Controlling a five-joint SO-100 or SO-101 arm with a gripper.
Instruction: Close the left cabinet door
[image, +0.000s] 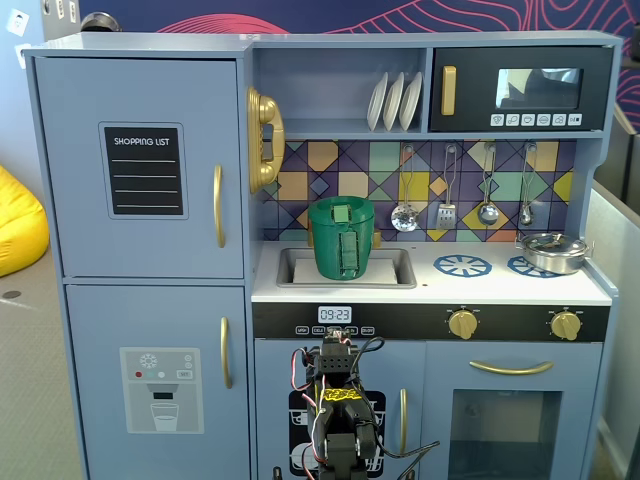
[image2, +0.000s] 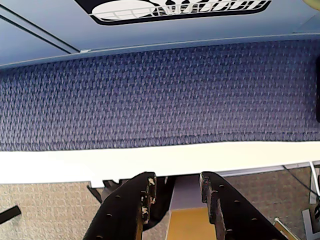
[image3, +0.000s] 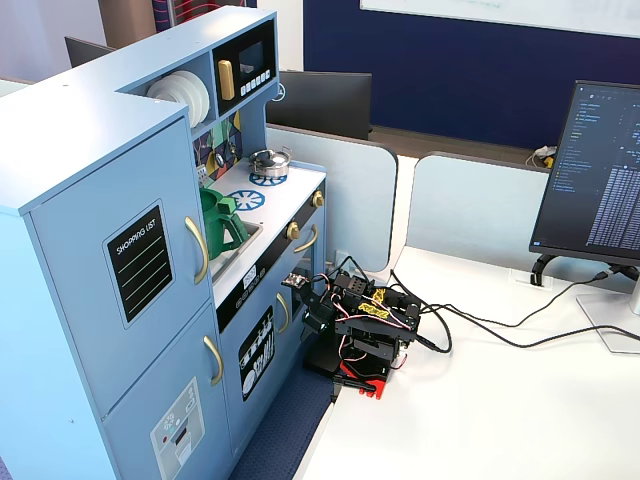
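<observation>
The left cabinet door (image: 140, 170) is light blue with a black "SHOPPING LIST" panel and a curved gold handle (image: 218, 206). It lies flush with the toy kitchen's front in both fixed views (image3: 130, 290). My arm (image: 340, 420) is folded low in front of the kitchen's middle, on the white table (image3: 480, 420), well below and right of that door. In the wrist view my gripper (image2: 176, 182) points down over the table edge towards dark blue carpet (image2: 160, 95). Its black fingers (image2: 142, 200) stand apart with nothing between them.
Below the door is a light-blue door with a dispenser graphic (image: 160, 380). A green pitcher (image: 342, 238) stands in the sink and a steel pot (image: 553, 250) on the hob. A monitor (image3: 600, 170) and cables (image3: 480, 320) lie on the table's right.
</observation>
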